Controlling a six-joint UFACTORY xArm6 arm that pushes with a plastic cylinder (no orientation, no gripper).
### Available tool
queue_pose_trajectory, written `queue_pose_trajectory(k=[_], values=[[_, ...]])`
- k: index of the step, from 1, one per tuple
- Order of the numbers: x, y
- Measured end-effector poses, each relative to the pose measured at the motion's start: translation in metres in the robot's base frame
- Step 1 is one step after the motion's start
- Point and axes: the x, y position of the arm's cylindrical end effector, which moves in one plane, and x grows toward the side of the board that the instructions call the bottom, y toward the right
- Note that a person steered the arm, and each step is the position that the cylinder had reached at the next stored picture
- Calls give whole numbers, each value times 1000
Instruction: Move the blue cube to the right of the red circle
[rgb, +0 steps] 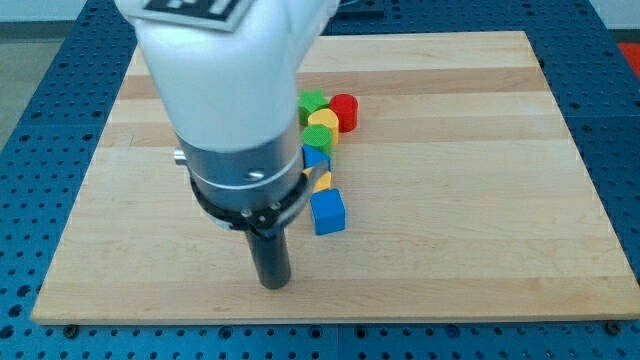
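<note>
My tip (273, 285) is sitting nearest the camera, at the bottom end of the dark rod, resting on the wooden board (480, 240) close to the board's bottom edge. There are no fingers on this arm to be wide or narrow; the rod is holding nothing, and its end is standing clear of every block. The white and grey arm body (235, 110) is filling much of the view's upper left and is hiding part of the block cluster behind it.

The blue cube (328, 212) is lying just to the view's right of the rod and slightly above my tip, near but not touching it. Directly above the cube, a small yellow block (323, 181) is peeking out from behind the arm (its shape is too hidden to name), and above that a second blue block (316, 158) is showing in part, its shape likewise unclear. Further toward the view's top, a yellow rounded block (323, 126) is sitting against a green block (313, 103) and the red circle (344, 111), which is lying at the view's right of that upper group.

The blue cube is lying well below the red circle and slightly to its left in the view. The board is resting on a blue perforated table (40, 120).
</note>
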Motion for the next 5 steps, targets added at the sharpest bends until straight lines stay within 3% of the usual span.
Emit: queue_pose_trajectory(k=[1,5], values=[[-21,-9],[-41,0]])
